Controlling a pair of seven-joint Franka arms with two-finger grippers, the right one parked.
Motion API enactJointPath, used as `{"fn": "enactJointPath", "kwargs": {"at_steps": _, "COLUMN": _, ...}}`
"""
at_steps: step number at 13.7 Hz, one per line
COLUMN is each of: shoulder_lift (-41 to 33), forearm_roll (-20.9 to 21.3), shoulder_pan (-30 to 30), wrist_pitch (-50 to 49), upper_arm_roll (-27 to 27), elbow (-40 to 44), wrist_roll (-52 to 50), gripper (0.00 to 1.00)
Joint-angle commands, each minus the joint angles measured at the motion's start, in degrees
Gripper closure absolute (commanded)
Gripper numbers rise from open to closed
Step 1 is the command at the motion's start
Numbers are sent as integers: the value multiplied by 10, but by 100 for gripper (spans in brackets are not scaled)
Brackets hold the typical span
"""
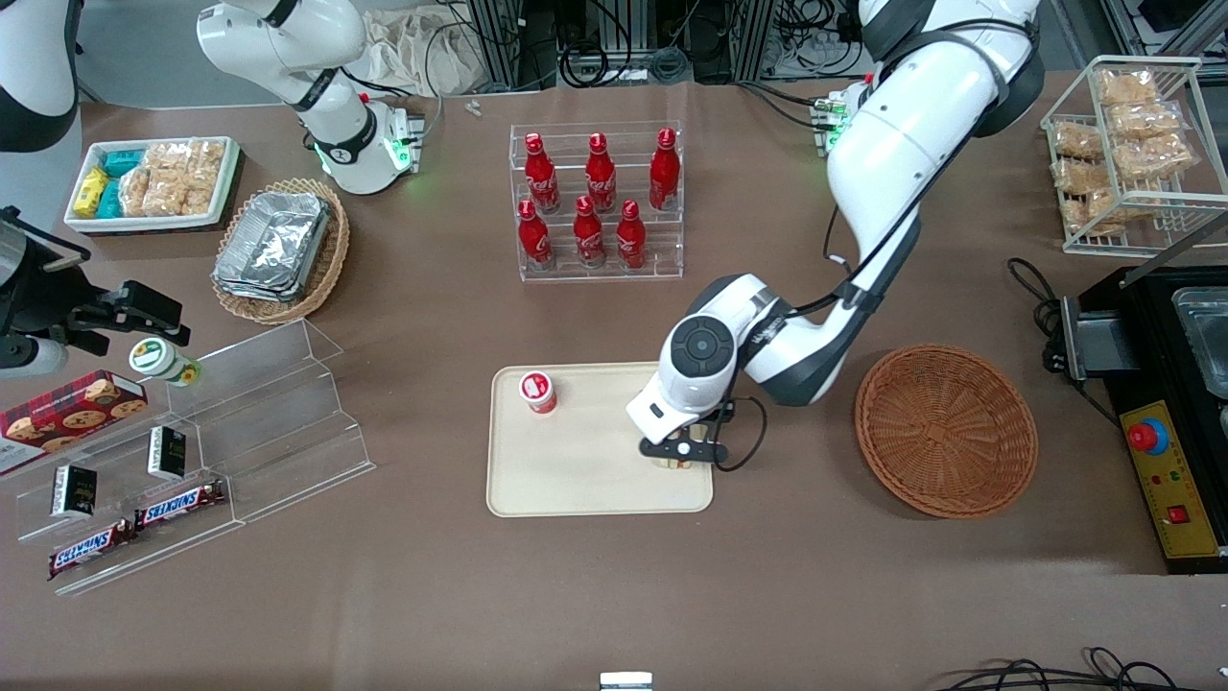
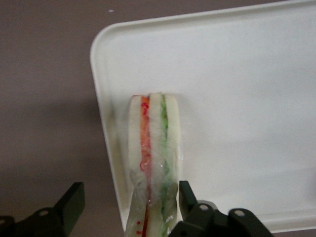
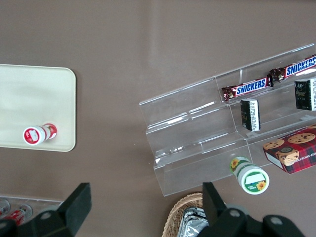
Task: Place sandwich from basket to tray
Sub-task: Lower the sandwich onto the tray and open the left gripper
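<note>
Placement step, at or just past release. Gripper (image 1: 683,451) low over the cream tray (image 1: 576,480), at the tray's edge toward the working arm's end of the table. Sandwich (image 2: 153,163) standing on edge on the tray, just inside the rim near a rounded corner, orange and green filling layers facing the wrist camera. Fingers (image 2: 69,202) spread: one well clear of the bread with brown table (image 1: 614,595) showing in the gap, the other just beside the green-layer side, contact there not resolvable. Reads as fingers open, sandwich no longer clamped. In the front view only a sliver of sandwich visible under the gripper. Reddish-brown wicker basket (image 1: 945,432) empty, nearby on the table toward the working arm's end. Small red-and-white capped cup (image 1: 538,392) also on the tray, well apart from the sandwich, toward the parked arm's end. Judgement: transfer essentially done, only retreat left. Next move calls for a straight vertical lift with fingers kept wide, no sideways drift, since the wedge stands on a narrow edge and looks easy to topple. Close finger is the risk: any drag on the wrap could tip the sandwich over the low rim onto the table. Clear the top of the sandwich fully before any swing away.
</note>
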Motion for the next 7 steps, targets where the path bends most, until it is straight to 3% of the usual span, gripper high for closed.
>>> {"fn": "enactJointPath", "kwargs": {"at_steps": 1, "shoulder_lift": -77, "forearm_roll": -41, "shoulder_pan": 32, "wrist_pitch": -72, "upper_arm_roll": -1, "elbow": -10, "wrist_roll": 10, "gripper": 1}}
{"fn": "enactJointPath", "kwargs": {"at_steps": 4, "shoulder_lift": -148, "forearm_roll": -99, "shoulder_pan": 79, "wrist_pitch": -173, "upper_arm_roll": 0, "elbow": -8, "wrist_roll": 94, "gripper": 1}}
{"fn": "enactJointPath", "kwargs": {"at_steps": 7, "shoulder_lift": -198, "forearm_roll": -127, "shoulder_pan": 141, "wrist_pitch": -248, "upper_arm_roll": 0, "elbow": -5, "wrist_roll": 153, "gripper": 1}}
